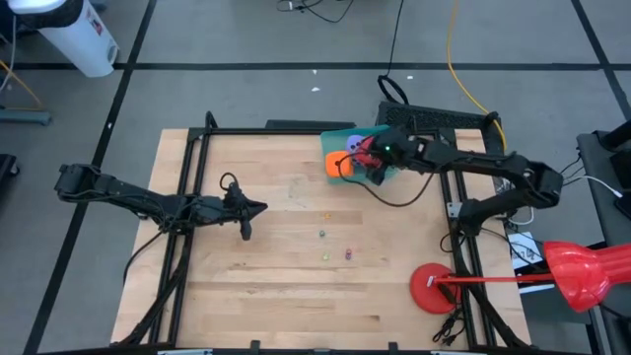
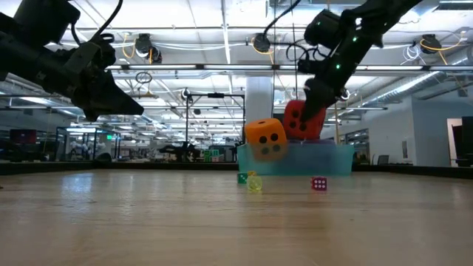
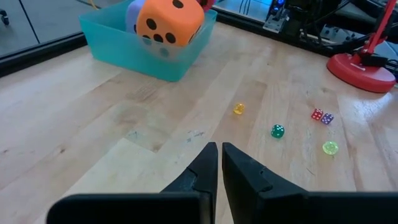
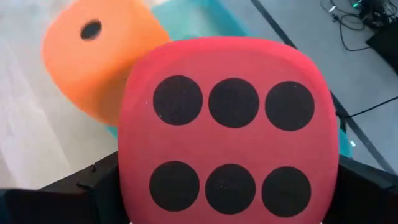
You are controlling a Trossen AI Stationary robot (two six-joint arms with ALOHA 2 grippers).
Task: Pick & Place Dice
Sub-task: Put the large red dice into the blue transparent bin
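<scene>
A red die (image 2: pixel 301 120) hangs over the teal bin (image 2: pixel 325 161) at the table's far right, between the fingers of my right gripper (image 1: pixel 373 158). An orange die (image 1: pixel 338 164) sits tilted at the bin's near-left rim, one corner sticking out over it. A lavender die (image 3: pixel 134 11) lies in the bin behind the orange one. Far from the bin, my left gripper (image 3: pixel 219 149) hovers shut and empty over the table's left half (image 1: pixel 258 208). My right gripper pinches the red die by two opposite sides (image 4: pixel 127 180), one dark finger (image 4: pixel 99 186) on each. The six-pip face (image 4: pixel 230 143) looks back at the wrist. The fingers slant down from the table's right. The die is tilted just above the bin's rim.
Several tiny coloured dice lie on the bare wood mid-table, among them a green one (image 3: pixel 277 130), a yellow one (image 3: pixel 238 109) and a red one (image 3: pixel 317 114). A red round base with a red funnel-shaped head on its arm (image 1: pixel 434 288) stands at the near right.
</scene>
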